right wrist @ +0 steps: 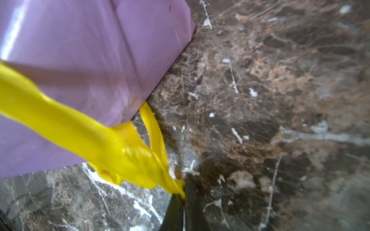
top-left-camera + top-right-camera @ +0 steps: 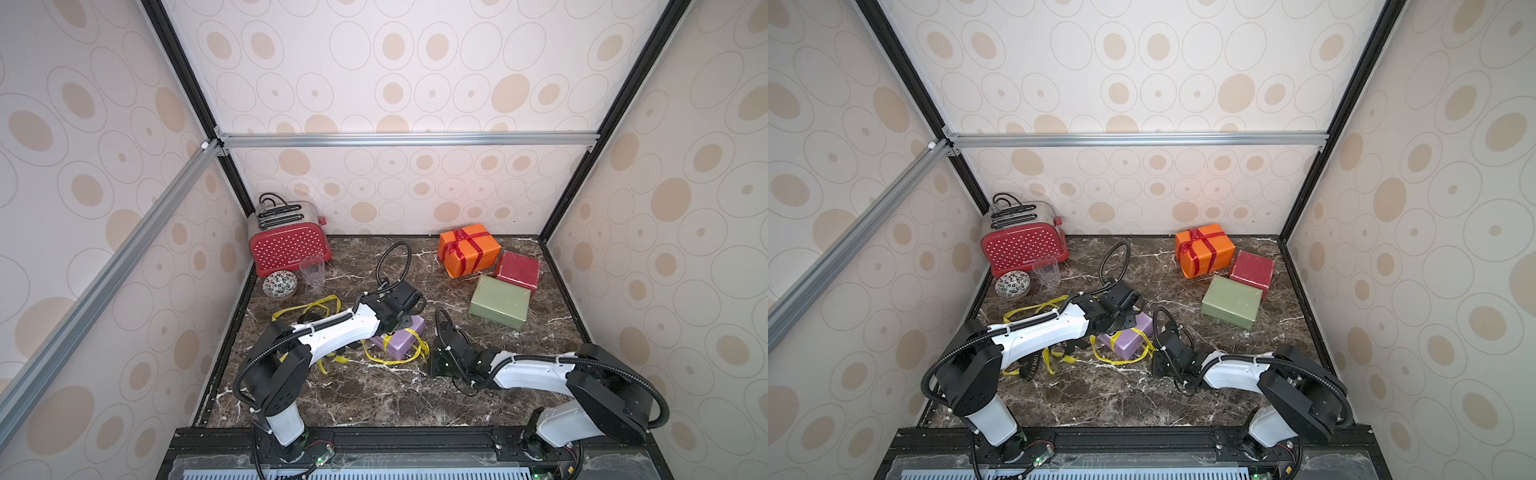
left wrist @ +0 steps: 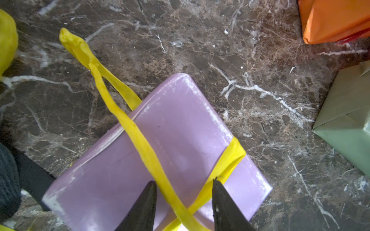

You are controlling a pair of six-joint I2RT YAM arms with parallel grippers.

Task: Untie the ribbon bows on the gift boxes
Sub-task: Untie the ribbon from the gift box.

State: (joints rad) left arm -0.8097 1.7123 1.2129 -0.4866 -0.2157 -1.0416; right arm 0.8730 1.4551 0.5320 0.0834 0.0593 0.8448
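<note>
The lilac gift box (image 2: 399,343) lies at the table's middle, with a yellow ribbon (image 3: 140,138) crossed over its top. My left gripper (image 3: 184,182) hovers over the box, open, and the ribbon's crossing lies between its fingertips. My right gripper (image 1: 183,195) is shut on the ribbon's end (image 1: 172,184) beside the box's corner (image 1: 128,112), low over the table. At the back right, the orange box (image 2: 469,249) carries a tied red ribbon bow (image 2: 457,239). The dark red box (image 2: 517,270) and the olive green box (image 2: 498,305) are bare. A loose yellow ribbon (image 2: 307,309) and a black lettered one (image 2: 1034,365) lie under my left arm.
A red white-dotted toaster (image 2: 289,245) stands at the back left, with a clear cup (image 2: 312,271) and a patterned bowl (image 2: 279,284) in front of it. Patterned walls close in the marble table (image 2: 374,399) on three sides.
</note>
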